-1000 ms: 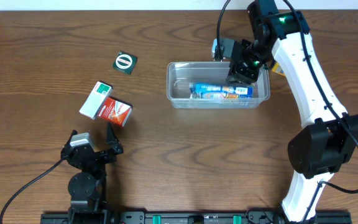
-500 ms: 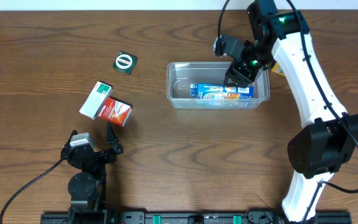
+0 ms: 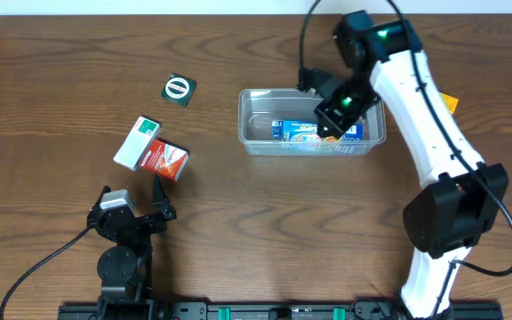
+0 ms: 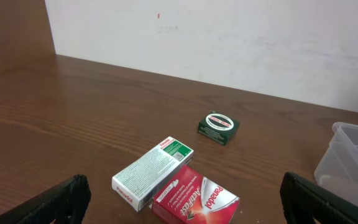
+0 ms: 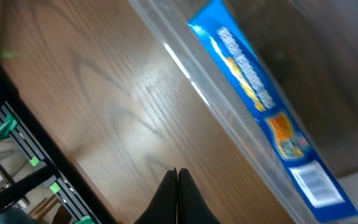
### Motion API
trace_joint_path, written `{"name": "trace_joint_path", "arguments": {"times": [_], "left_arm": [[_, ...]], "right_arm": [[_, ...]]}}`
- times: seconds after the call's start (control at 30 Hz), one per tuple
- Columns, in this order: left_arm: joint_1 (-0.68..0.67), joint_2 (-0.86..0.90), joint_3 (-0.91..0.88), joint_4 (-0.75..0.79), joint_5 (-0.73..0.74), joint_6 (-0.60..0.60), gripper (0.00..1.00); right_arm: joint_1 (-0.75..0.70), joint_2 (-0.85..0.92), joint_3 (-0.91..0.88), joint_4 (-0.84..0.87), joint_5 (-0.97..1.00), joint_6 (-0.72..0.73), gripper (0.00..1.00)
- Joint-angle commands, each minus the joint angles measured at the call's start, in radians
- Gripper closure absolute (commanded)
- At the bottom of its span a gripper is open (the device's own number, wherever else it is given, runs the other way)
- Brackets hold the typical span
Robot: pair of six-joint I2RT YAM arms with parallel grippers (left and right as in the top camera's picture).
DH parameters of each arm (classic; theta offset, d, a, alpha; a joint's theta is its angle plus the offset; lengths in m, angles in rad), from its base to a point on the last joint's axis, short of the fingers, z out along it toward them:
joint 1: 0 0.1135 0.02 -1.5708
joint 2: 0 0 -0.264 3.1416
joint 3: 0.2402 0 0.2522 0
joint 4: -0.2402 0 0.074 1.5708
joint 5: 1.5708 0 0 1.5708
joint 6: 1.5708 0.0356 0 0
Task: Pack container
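Right gripper (image 5: 178,175) has snapped shut (seemingly empty) and slid back toward the robot's base over the container (image 3: 256,133)

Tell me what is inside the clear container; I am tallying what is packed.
One long blue box lies on its long edge in the container. The right gripper overhead covers part of it, so anything beneath there is hidden.

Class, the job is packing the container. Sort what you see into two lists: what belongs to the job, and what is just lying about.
Belongs to the job: container; blue box inside it; right gripper, shut and empty; probably still to pack: red box, white-and-green box, dark green box.
Lying about: orange item beyond the container, partly hidden; left gripper, open.
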Motion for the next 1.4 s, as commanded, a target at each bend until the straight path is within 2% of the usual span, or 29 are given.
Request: {"name": "trace_joint_path", "arguments": {"times": [0.0, 0.47, 0.97, 1.37], "left_arm": [[0.005, 0.002, -0.021, -0.033, -0.024, 0.013, 0.02], [0.005, 0.002, -0.021, -0.033, -0.024, 0.013, 0.02], [0.005, 0.002, -0.021, -0.033, -0.024, 0.013, 0.02], [0.005, 0.002, -0.021, -0.033, -0.024, 0.013, 0.02]], "right_arm": [[0.029, 0.011, -0.037, 0.029, 0.047, 0.073, 0.99], [0.031, 0.011, -0.219, 0.248, 0.141, 0.113, 0.99], [0.021, 0.013, -0.228, 0.437, 0.250, 0.132, 0.97], [0.026, 0.013, -0.228, 0.536, 0.242, 0.128, 0.97]]}}
